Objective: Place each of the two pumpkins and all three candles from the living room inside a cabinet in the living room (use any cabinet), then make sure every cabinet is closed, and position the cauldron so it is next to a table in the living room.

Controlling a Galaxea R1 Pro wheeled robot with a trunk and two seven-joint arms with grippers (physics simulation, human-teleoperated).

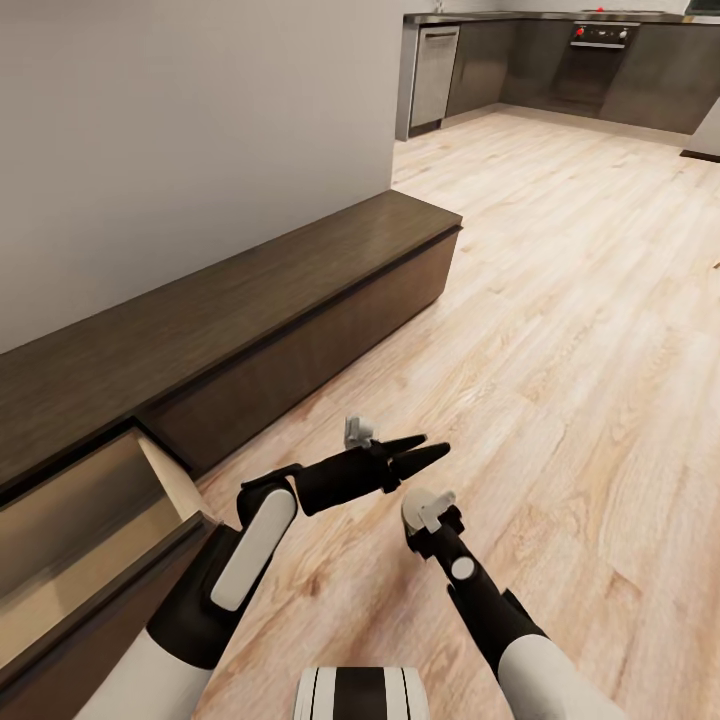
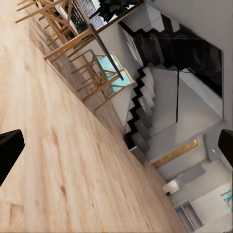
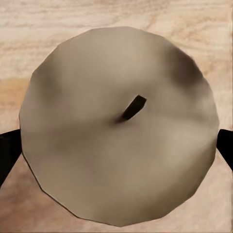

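Note:
The cabinet (image 1: 250, 300), long, low and dark brown, runs along the grey wall at the left. Its near drawer (image 1: 90, 520) stands pulled out, and the pale wood inside looks bare where it shows. A candle (image 3: 97, 145) with a pale round top and a short dark wick sits between the black fingers (image 3: 8, 150) of my right gripper (image 1: 428, 520), which points down over the floor and is shut on the candle's sides. My left gripper (image 1: 435, 452) reaches forward above the floor, open and holding nothing. Its fingertips (image 2: 8, 150) stand far apart. The pumpkins and the cauldron are out of view.
Light wood floor spreads to the right and ahead. A kitchen with a dishwasher (image 1: 434, 75) and an oven (image 1: 600, 50) lies at the far end. The left wrist view looks across the floor to wooden chairs (image 2: 97, 73) and a staircase (image 2: 143, 107).

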